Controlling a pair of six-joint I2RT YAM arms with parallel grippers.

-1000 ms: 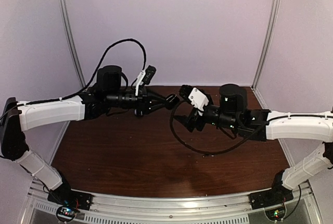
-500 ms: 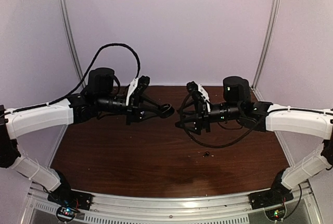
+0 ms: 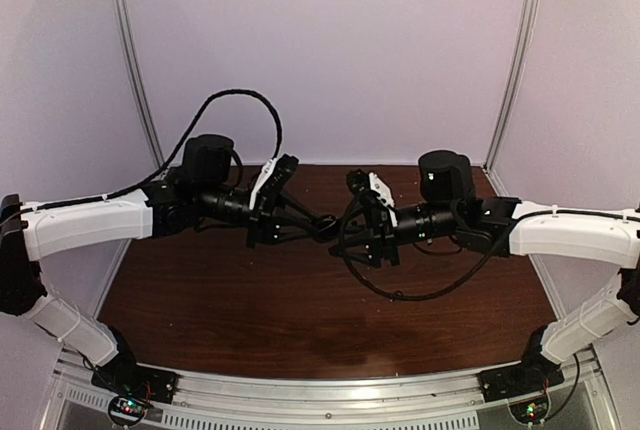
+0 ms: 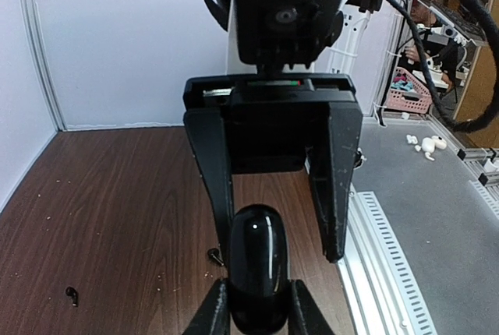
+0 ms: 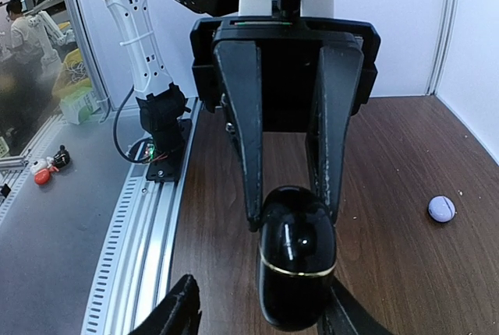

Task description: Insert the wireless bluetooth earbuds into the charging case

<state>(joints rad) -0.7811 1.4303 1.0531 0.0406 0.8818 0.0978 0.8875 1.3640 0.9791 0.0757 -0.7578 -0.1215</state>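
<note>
black charging case [image 4: 256,265] stays clamped in left fingers [image 4: 214,312] while right fingers [image 4: 339,187], narrowing yet apart, straddle it for opening

Oval glossy charging case [image 5: 296,261] is showing black, with a thin pale yellowish line ringing it and white glints on top. Flat wooden table [image 4: 117,210] is reading dark red-brown, with fine grain and pale specks. One tiny rounded earbud [image 4: 72,296] and a second earbud [image 4: 214,255] are lying black against it. Small round shell [image 5: 441,209] is showing pale lilac. Left arm's long cover [image 3: 90,222] is showing white, its wrist joint [image 3: 208,155] and looping cable [image 3: 240,94] black. Back wall panel [image 3: 330,50] is appearing pale lilac, front metal rail [image 3: 330,390] silver, plastic basket [image 4: 409,93] pink.
</note>
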